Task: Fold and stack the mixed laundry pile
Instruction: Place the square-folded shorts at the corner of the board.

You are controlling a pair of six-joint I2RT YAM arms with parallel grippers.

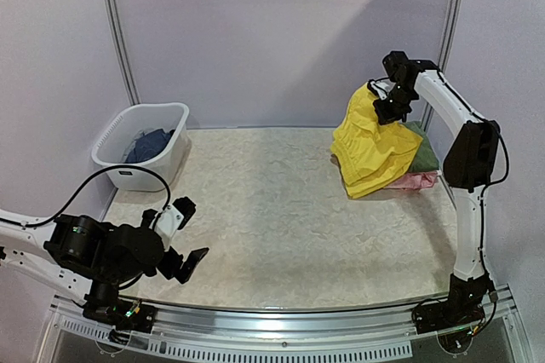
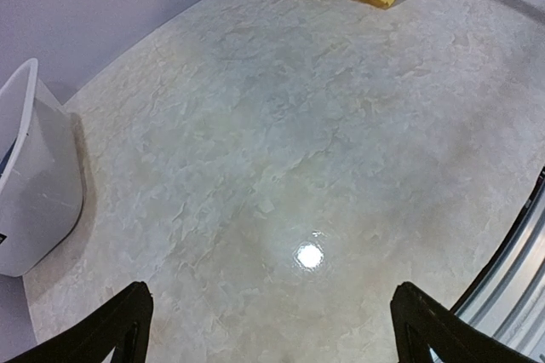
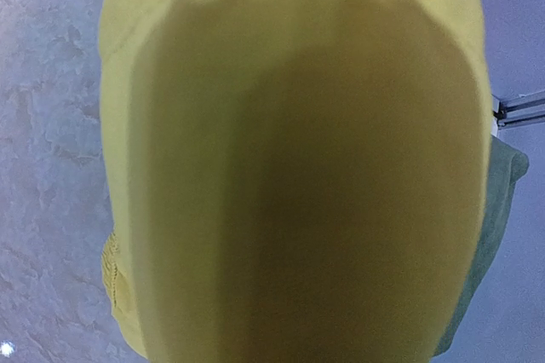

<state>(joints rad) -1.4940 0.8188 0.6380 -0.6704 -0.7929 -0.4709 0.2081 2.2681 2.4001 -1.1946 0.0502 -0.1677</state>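
Evidently mid-stacking, the right gripper (image 1: pixel 385 109), jaws clamped on the yellow shorts (image 1: pixel 368 150), held them draped over the folded stack (image 1: pixel 421 178) at far right, probably needing lowering flat next; the left gripper (image 1: pixel 189 233) hovered, jaws apart.

Top external: I look down from high above and behind the rig toward the rear wall (image 1: pixel 281 39), far enough back to take in the whole table (image 1: pixel 281 210), with the white basket (image 1: pixel 140 137) at its far left and the yellow shorts (image 1: pixel 370 146) at its far right. Left wrist: I sit low over the near-left table, facing diagonally across it; the basket's wall at the left edge and the shorts at the top edge are shared with the top view. Right wrist: I am pressed close to the shorts, which fill the blurred frame; table shows left, a green garment (image 3: pixel 502 210) right.
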